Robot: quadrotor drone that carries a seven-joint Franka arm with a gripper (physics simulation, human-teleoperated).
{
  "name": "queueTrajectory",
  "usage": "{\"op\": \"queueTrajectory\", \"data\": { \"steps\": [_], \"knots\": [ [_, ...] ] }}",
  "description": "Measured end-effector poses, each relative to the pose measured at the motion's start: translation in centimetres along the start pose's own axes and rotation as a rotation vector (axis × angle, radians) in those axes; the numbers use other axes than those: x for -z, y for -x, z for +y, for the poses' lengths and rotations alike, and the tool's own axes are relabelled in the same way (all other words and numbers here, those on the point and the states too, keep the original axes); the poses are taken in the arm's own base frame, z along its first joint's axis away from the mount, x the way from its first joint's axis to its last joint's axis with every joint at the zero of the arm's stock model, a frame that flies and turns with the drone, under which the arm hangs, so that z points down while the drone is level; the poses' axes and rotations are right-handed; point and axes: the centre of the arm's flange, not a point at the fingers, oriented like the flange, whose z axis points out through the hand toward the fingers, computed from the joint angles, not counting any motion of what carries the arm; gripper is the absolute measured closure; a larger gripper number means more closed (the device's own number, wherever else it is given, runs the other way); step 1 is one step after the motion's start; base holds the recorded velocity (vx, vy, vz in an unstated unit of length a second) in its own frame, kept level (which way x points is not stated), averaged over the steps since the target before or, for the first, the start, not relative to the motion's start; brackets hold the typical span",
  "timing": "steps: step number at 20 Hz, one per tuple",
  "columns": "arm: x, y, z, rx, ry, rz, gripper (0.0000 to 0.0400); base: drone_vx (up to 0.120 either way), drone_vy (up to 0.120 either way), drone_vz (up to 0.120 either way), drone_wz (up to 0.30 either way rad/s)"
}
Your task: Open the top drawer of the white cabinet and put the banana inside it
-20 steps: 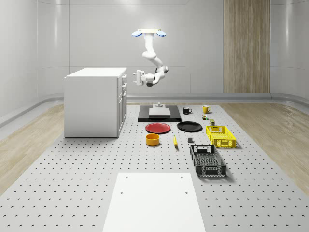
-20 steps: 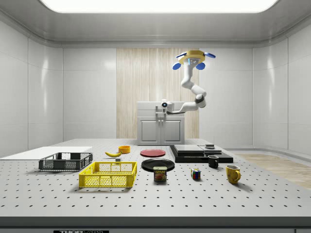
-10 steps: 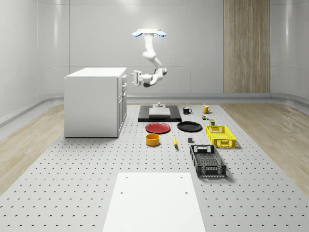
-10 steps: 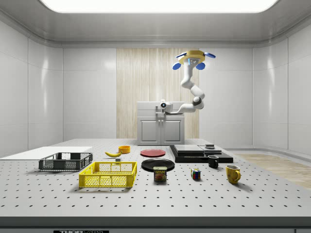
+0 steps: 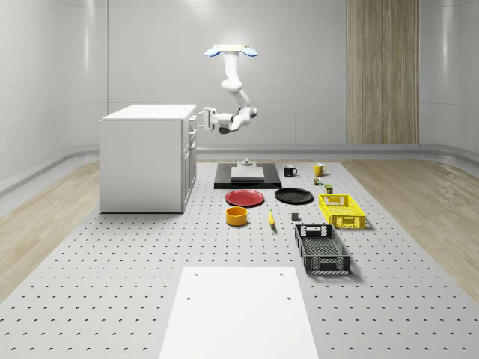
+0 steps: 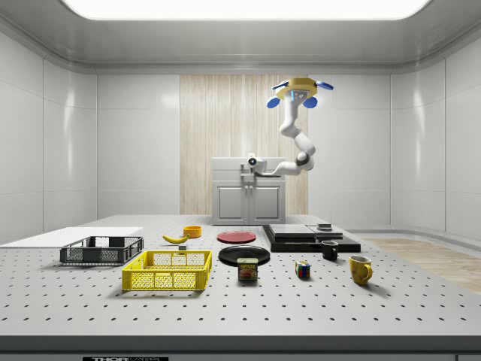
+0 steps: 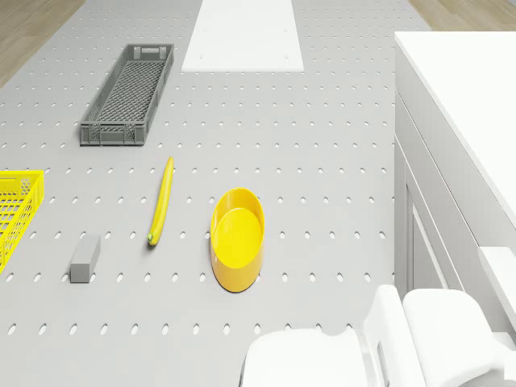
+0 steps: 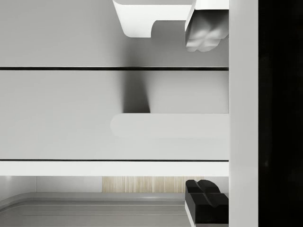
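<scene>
Moving closer to the white cabinet (image 5: 144,157), pincer (image 5: 203,118) spread open around the top drawer (image 8: 113,113) handle (image 8: 168,125), drawer shut, banana (image 7: 161,200) waiting on the table (image 7: 322,145).

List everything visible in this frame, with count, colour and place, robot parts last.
Cabinet: one, white, whole-scene view's left.
Banana: one, yellow, on table beside bowl.
Bowl: one, yellow-orange, near cabinet.
Plates: red, black, side by side.
Crates: yellow, dark grey.
Mugs: black, yellow.
Can: one, by yellow crate.
Cube: one, multicoloured.
Block: one, grey.
Slab: one, black.
Board: one, white.
Drone: hovering above slab.
Pincer: at cabinet's top drawer front.
</scene>
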Motion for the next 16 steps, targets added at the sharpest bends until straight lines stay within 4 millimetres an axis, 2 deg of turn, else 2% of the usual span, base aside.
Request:
{"op": "queueTrajectory", "data": {
  "steps": [8,16],
  "knots": [
    [-2.0,-0.2,0.1,0.0,0.0,0.0,0.0,0.0,0.0,0.0,0.0],
    [-3.1,-0.2,0.2,0.0,0.0,0.0,0.0,0.0,0.0,0.0,0.0]
  ]
}}
